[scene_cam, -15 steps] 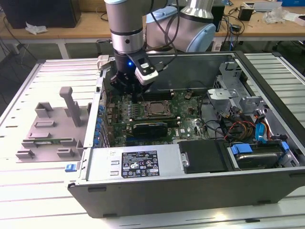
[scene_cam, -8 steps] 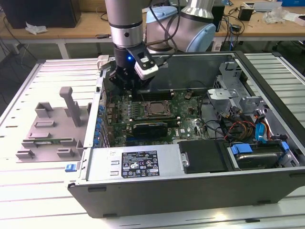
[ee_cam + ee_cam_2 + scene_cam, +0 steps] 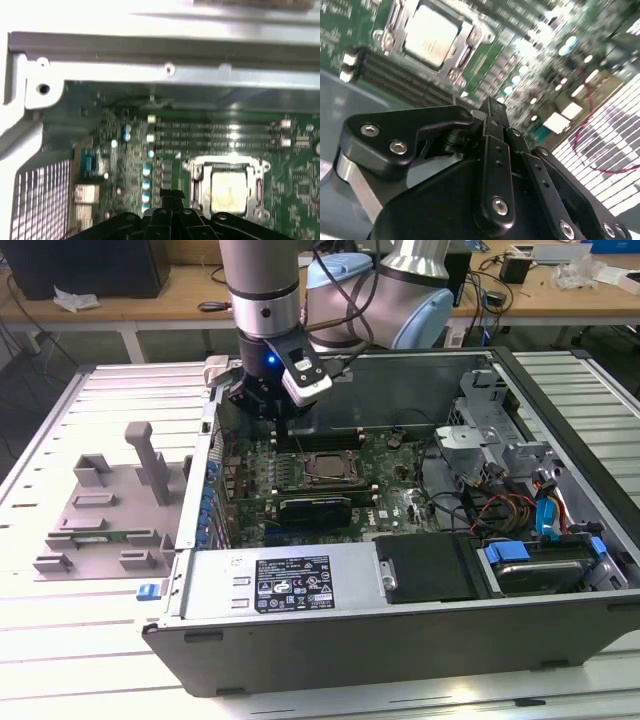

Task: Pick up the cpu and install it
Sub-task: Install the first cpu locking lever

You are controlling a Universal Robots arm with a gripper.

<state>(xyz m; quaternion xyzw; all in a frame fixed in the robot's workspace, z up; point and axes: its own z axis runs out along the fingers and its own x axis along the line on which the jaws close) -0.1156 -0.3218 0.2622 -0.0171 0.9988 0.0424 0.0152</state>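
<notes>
The cpu is a small square chip with a dull silvery top, lying flat in the socket frame on the green motherboard inside the open computer case. It also shows in both wrist views, cpu and cpu. My gripper hangs just above the board, a little toward the exterior view's left of the socket, apart from the chip. The black fingers are closed together to a narrow tip, gripper, with nothing between them.
The case's metal walls rise around the board. A long black expansion card lies just in front of the socket, memory slots behind it. Cables and drive bays fill the right. A grey fixture tray sits outside on the left.
</notes>
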